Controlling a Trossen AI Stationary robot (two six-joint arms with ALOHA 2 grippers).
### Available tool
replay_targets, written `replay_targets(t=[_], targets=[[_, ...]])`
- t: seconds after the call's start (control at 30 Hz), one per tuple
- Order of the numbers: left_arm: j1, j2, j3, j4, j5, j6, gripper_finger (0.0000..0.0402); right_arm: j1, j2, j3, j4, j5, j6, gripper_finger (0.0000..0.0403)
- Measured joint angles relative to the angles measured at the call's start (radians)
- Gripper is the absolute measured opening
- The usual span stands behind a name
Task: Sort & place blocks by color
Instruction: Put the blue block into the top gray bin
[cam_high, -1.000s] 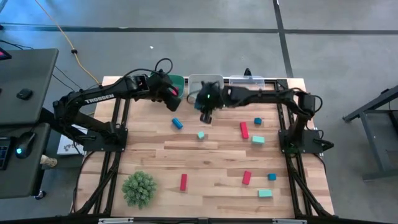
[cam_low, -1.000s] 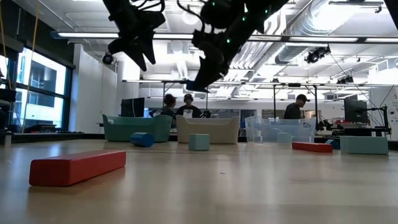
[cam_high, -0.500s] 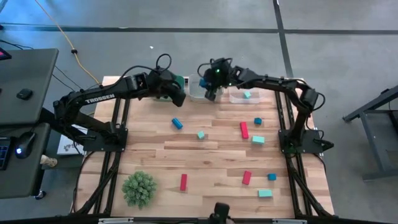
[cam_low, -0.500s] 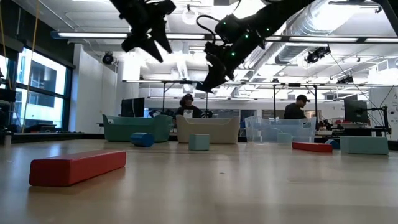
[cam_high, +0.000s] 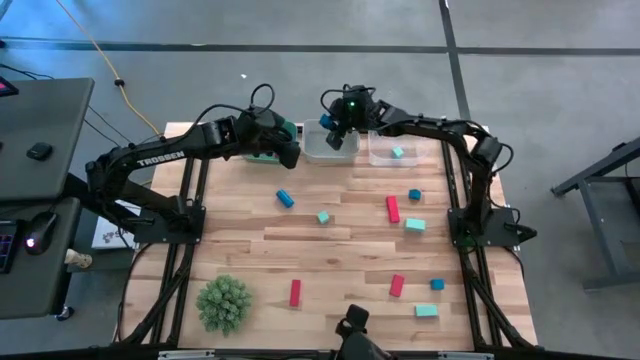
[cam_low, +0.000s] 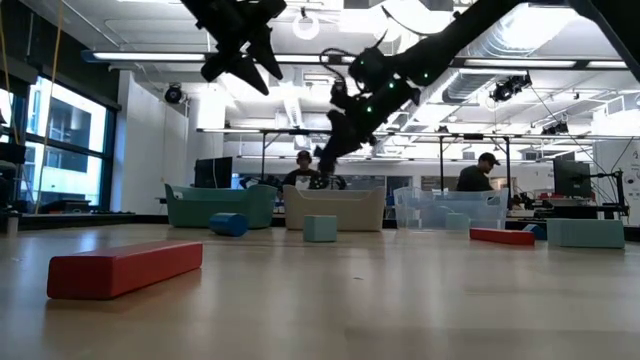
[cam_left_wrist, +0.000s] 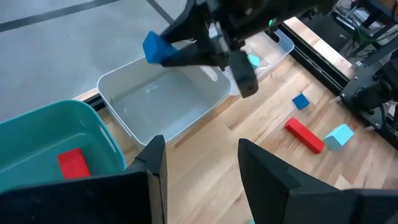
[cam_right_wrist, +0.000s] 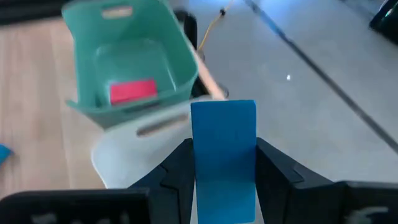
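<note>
Since half a second ago your right gripper (cam_right_wrist: 224, 180) has swung further toward 12 o'clock and now hangs over the far edge of the grey bin (cam_high: 328, 150), clenched on a blue block (cam_right_wrist: 224, 149) pinched between its fingers. Your left gripper (cam_left_wrist: 200, 155) hovers by the green bin (cam_left_wrist: 93, 134) at about 11 o'clock, fingers parted and empty. You can count three bins along the far edge: green, grey and clear (cam_high: 400, 152). One red block (cam_left_wrist: 73, 163) lies in the green bin, one teal block (cam_high: 398, 152) in the clear one. On the table (cam_high: 340, 260) you have three red, three blue and three teal blocks loose.
</note>
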Motion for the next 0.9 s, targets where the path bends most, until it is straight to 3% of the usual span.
replay_targets(t=[0.57, 0.9], targets=[[0.001, 0.005, 0.0, -0.013, -0.013, 0.0, 0.0117, 0.016, 0.113, 0.0, -0.157, 0.003, 0.092, 0.0106], [-0.019, 0.005, 0.0, -0.036, 0.06, -0.002, 0.0117, 0.016, 0.126, 0.0, -0.192, 0.045, 0.066, 0.0114]])
